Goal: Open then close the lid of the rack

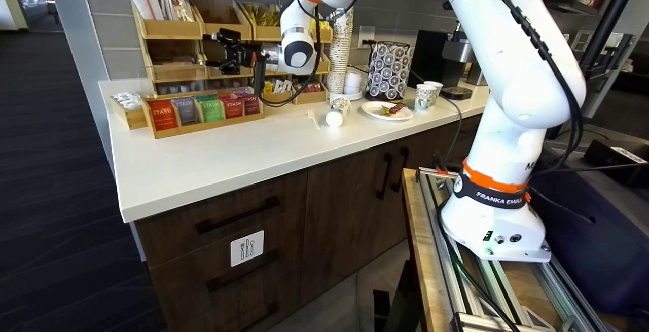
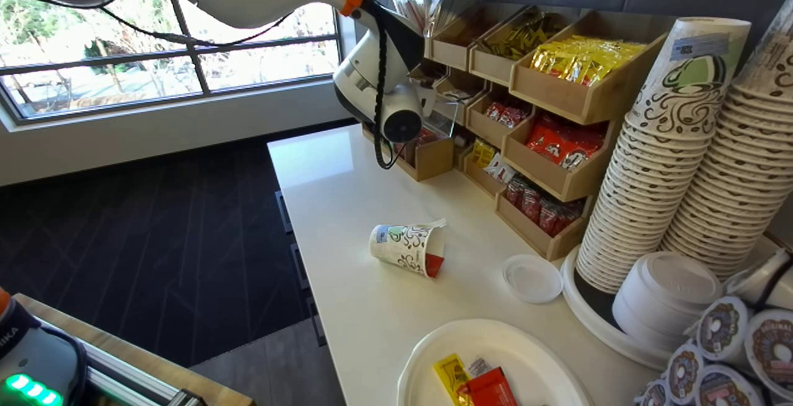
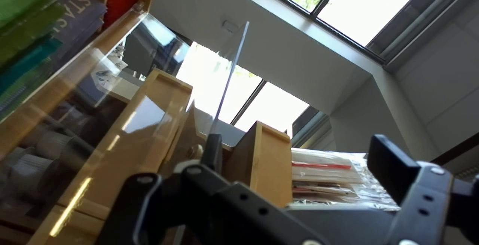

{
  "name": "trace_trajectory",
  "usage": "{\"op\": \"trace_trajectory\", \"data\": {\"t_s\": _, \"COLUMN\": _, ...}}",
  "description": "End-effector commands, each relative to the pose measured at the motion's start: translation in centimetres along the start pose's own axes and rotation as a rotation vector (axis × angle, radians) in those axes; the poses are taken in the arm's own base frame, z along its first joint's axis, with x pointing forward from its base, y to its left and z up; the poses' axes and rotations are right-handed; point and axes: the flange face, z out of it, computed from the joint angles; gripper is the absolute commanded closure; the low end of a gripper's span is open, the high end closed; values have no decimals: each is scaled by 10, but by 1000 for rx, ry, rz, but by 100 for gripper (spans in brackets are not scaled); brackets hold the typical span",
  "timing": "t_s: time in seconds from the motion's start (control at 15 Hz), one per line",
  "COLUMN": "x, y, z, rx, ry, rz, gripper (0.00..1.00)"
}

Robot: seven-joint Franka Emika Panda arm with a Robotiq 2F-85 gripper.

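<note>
One claw (image 3: 300, 157), two cup stacks (image 2: 655, 170)

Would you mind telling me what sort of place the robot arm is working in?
Probably an office kitchenette or coffee station, judging by the tall stacks of paper cups, the coffee pods and the packets marked Stash.

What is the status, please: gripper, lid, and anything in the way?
Gripper open, near tea rack. Lid raised; gripper contact unclear. Tipped cup on counter, seemingly not blocking.
</note>
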Motion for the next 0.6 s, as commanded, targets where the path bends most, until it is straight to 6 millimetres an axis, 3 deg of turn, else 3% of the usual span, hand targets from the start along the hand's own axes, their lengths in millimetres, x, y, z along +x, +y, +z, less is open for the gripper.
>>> {"op": "trace_trajectory", "data": {"t_s": 0.0, "x": -6, "y": -4, "z": -13, "rx": -54, "ry": -32, "rz": 70, "gripper": 0}}
{"op": "trace_trajectory", "data": {"t_s": 0.53, "x": -13, "y": -6, "z": -16, "rx": -62, "ry": -99, "rz": 141, "gripper": 0}}
